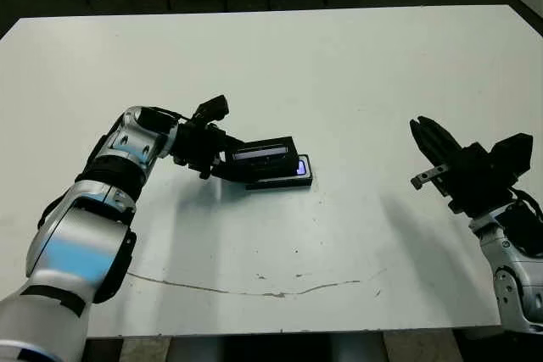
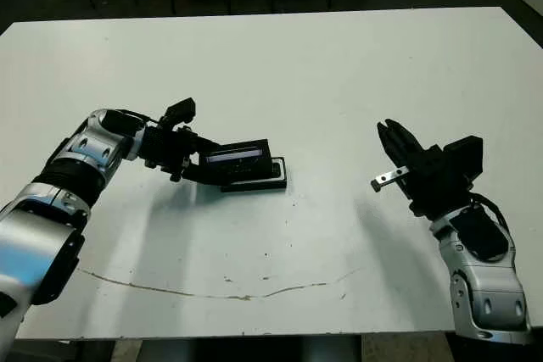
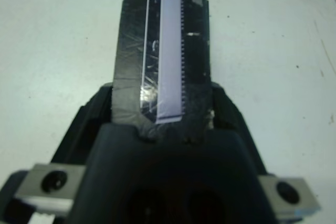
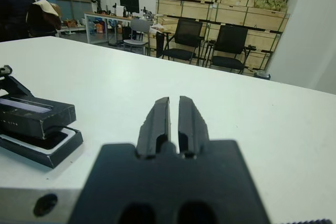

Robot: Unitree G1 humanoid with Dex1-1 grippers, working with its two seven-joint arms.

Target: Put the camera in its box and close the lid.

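The left end effector (image 1: 222, 161) grips the lid (image 1: 261, 157), tilted over the box (image 1: 284, 178).

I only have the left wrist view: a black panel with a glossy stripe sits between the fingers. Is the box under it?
Observer: Yes. The head view shows the box on the table directly beneath the lid, which the left gripper grips.
Operator: Is the lid seated flat?
Observer: No. In the right wrist view a gap shows between the lid's end and the box rim, with white lining visible.
Operator: Where is the other arm?
Observer: The right gripper hovers off to the right, well apart from the box, holding nothing.
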